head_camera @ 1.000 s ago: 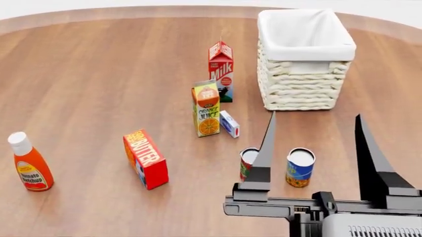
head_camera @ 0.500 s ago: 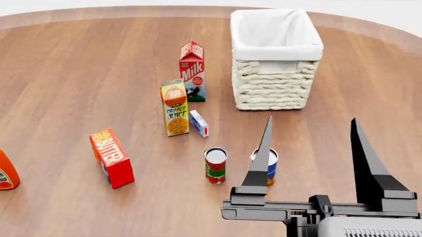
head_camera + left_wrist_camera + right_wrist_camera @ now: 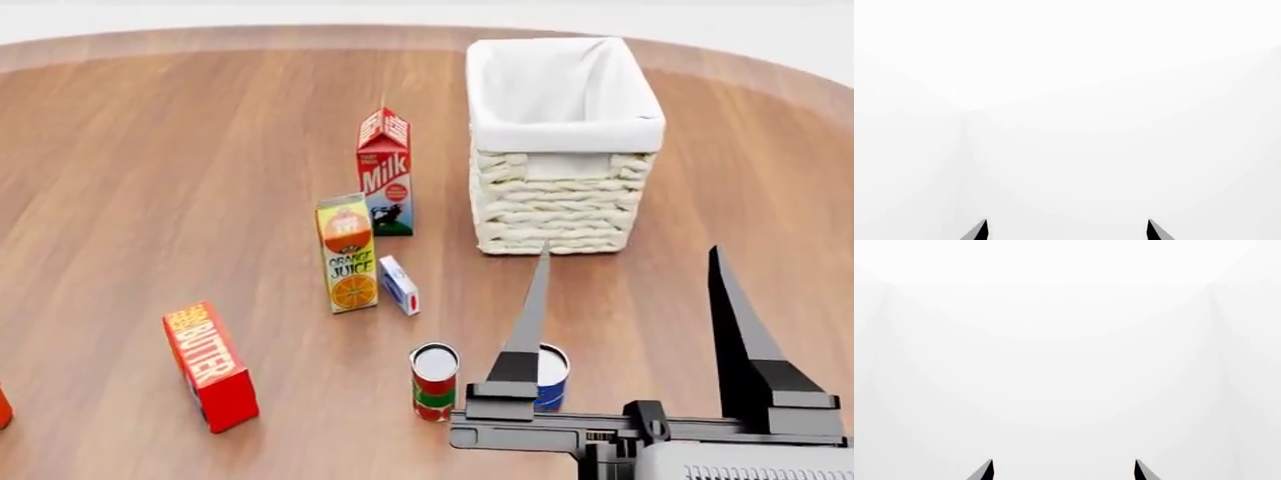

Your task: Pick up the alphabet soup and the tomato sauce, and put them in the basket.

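Observation:
In the head view the tomato sauce (image 3: 434, 382), a red-green can with a silvery top, stands on the wooden table. The alphabet soup (image 3: 553, 376), a blue can, stands just right of it, partly hidden behind one finger of my right gripper (image 3: 627, 252). That gripper is open and empty, raised close to the camera in front of the cans. The cream wicker basket (image 3: 554, 215) with white lining stands behind them and looks empty. Both wrist views show only blank white past open fingertips: left gripper (image 3: 1067, 221), right gripper (image 3: 1063, 461). The left gripper is out of the head view.
A milk carton (image 3: 384, 172), an orange juice carton (image 3: 347, 254) and a small blue-white box (image 3: 399, 285) stand left of the basket. A red butter box (image 3: 210, 366) stands further left. The ketchup bottle (image 3: 3, 408) barely shows at the left edge.
The head view has shifted: the table's objects slid left and then down in the picture, and the ketchup bottle has nearly left view. The right gripper stays open in front of the cans.

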{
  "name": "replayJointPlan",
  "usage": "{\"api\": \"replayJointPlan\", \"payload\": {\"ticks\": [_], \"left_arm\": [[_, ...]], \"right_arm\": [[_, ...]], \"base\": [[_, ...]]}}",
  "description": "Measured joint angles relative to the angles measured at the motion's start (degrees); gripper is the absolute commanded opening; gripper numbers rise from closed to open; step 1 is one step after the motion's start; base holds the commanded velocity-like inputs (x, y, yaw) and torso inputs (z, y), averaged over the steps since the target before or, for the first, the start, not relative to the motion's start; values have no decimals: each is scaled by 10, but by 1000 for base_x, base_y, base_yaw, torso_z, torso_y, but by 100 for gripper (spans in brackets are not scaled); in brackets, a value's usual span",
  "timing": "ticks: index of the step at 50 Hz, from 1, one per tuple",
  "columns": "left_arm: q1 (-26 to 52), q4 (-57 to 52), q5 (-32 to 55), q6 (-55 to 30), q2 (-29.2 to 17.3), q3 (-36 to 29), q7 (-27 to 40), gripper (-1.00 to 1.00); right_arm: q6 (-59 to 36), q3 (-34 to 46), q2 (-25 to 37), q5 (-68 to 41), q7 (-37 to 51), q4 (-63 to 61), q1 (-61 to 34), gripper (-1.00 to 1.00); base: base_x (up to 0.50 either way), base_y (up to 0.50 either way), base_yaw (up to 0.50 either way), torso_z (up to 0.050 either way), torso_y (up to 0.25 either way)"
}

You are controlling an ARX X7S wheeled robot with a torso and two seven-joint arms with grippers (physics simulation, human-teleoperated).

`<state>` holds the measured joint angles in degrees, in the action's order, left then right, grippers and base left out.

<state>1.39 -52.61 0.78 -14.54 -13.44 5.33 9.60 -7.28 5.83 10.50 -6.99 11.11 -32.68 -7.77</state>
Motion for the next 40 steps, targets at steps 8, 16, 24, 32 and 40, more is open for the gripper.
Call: {"api": "replayJointPlan", "payload": {"ticks": [8, 16, 24, 32, 40], "left_arm": [[1, -4, 0, -4, -3, -2, 3, 100], [3, -6, 0, -6, -5, -5, 6, 100], [6, -9, 0, -11, -8, -9, 9, 100], [8, -11, 0, -14, -10, -11, 11, 100], [10, -10, 0, -14, -11, -15, 14, 100]], "right_arm": [[-2, 2, 3, -2, 4, -3, 0, 100], [-2, 5, 6, -2, 8, -4, 1, 100], [-9, 6, 10, -5, 13, -11, -1, 100], [-6, 8, 12, -7, 16, -11, 0, 100], [-3, 10, 15, -9, 18, -10, 1, 100]], "base": [[328, 0, 0, 0, 0], [327, 0, 0, 0, 0], [327, 0, 0, 0, 0], [328, 0, 0, 0, 0], [328, 0, 0, 0, 0]]}}
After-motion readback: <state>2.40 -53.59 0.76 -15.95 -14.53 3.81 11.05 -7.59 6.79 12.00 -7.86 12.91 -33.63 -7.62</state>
